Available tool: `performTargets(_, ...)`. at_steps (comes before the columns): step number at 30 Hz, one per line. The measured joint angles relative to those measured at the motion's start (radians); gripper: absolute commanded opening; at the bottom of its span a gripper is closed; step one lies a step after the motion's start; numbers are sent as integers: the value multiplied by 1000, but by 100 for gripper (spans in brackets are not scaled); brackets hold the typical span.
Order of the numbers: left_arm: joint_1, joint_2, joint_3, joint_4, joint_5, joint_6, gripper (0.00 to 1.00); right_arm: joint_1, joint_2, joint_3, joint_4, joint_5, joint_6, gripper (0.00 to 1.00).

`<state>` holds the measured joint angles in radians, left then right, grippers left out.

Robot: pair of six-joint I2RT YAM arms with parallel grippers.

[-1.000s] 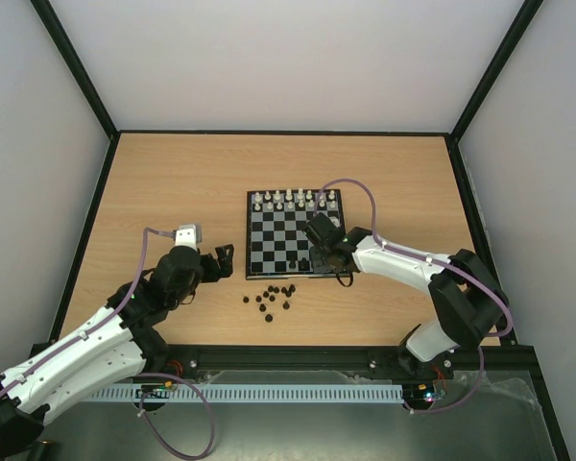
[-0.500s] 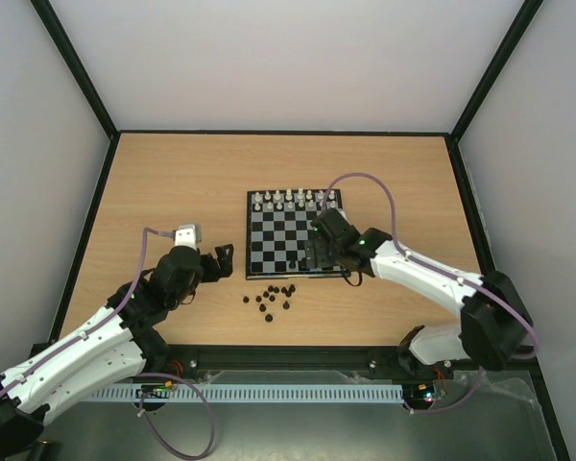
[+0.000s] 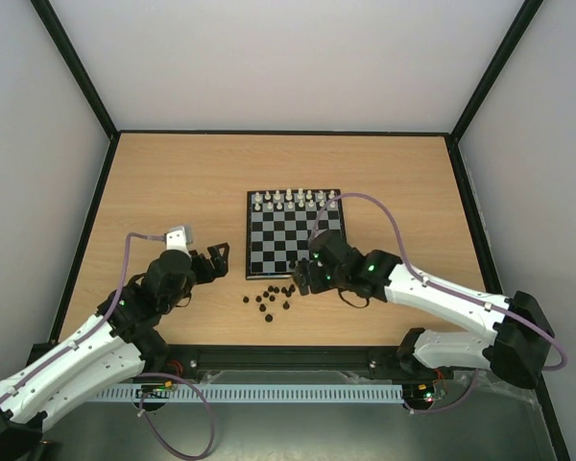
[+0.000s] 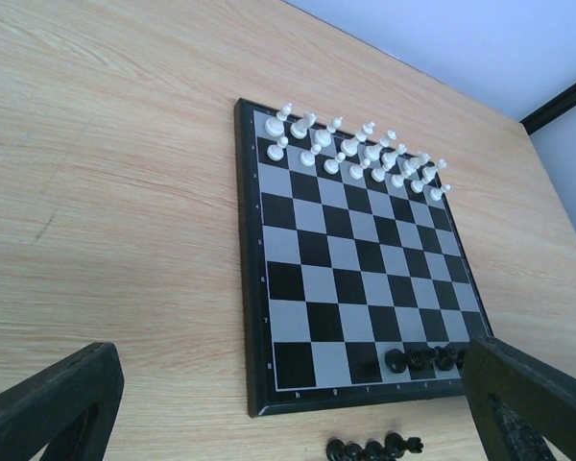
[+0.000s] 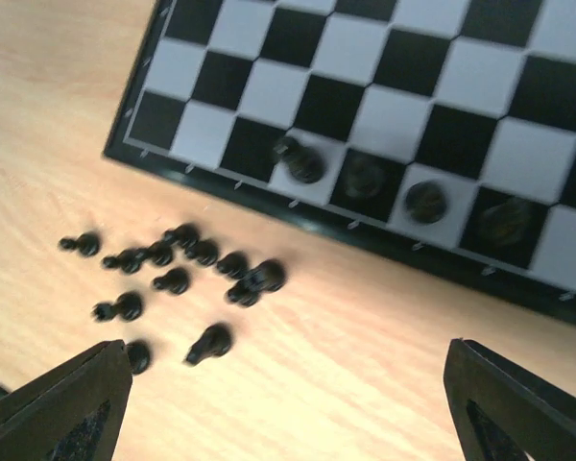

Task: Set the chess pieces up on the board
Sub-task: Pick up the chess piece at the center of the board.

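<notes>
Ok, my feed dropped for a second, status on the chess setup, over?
Both open, empty: left claw beside the board, right claw by loose chess pieces. Four black pieces on the near row. Nothing in the way.

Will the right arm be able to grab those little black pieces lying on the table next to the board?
Probably yes. The right gripper hovers open well above the table, beside the loose black pieces, and nothing lies between them; the board sits beside the pile, not over it.
</notes>
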<state>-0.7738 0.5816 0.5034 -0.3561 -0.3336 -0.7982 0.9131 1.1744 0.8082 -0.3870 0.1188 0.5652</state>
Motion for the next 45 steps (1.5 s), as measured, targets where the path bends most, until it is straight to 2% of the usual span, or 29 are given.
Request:
performTargets(3,0,-3,-1,-7,11,-13,100,80,23,0,0,10,22,67)
performTargets(9,0,-27,-33,-14,39,-29,99,143,116,0,2,60,92,53)
performTargets(22,0,-18,-38,-16,61,-28,99,148,340,73,35,131,142,49)
performTargets(24,0,-17,-38,-16,61,-24,100,148,360,91,42,132,142,46)
performTargets(31,0,-15,-38,-11,61,-17,100,148,399,121,55,133,137,42)
performTargets(39,0,-11,-39,-2,61,-13,100,148,444,132,58,138,131,30)
performTargets(45,0,-11,-39,-2,61,-13,99,148,456,135,60,140,131,26)
